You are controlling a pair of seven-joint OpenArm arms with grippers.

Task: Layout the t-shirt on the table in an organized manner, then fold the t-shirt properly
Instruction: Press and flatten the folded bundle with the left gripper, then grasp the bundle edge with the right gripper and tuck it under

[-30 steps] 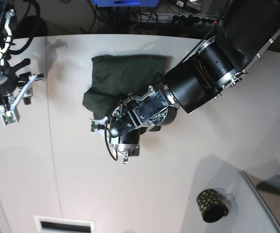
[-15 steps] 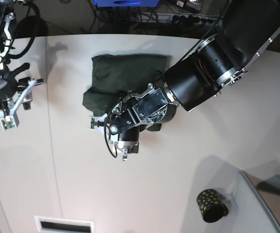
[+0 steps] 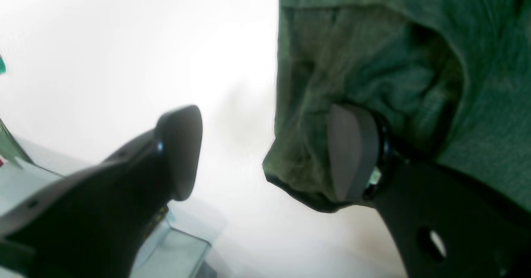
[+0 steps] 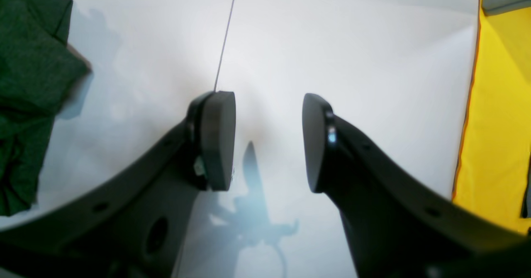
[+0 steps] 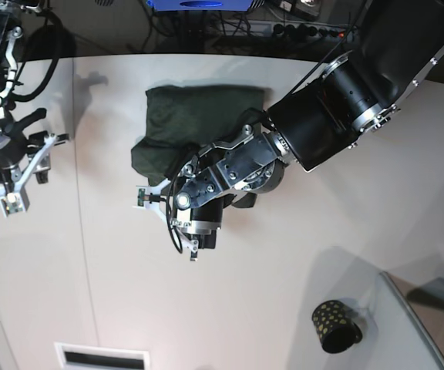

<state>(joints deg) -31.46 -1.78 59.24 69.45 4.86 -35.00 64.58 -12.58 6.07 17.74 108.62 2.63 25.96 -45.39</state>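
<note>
the dark green t-shirt (image 5: 195, 123) lies bunched in a rough folded heap on the far middle of the white table (image 5: 284, 262); the left gripper (image 3: 265, 153) sits at its near edge, jaws spread wide — one pad (image 3: 352, 153) pressed against a rumpled fold of cloth, the other over bare tabletop; nothing is pinched between them; the right gripper (image 4: 269, 141) hangs well apart by the table's seam line (image 4: 226, 33), jaws parted and empty — a black cup with gold dots (image 5: 334, 325) stands near the front corner

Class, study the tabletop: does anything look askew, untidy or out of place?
Yes. The t-shirt is not laid flat: it sits bunched on the table, its lower-left corner slumped into a rumpled lump with a drooping fold. Far off near the table's edge, a small black dotted cup stands upright.
</note>
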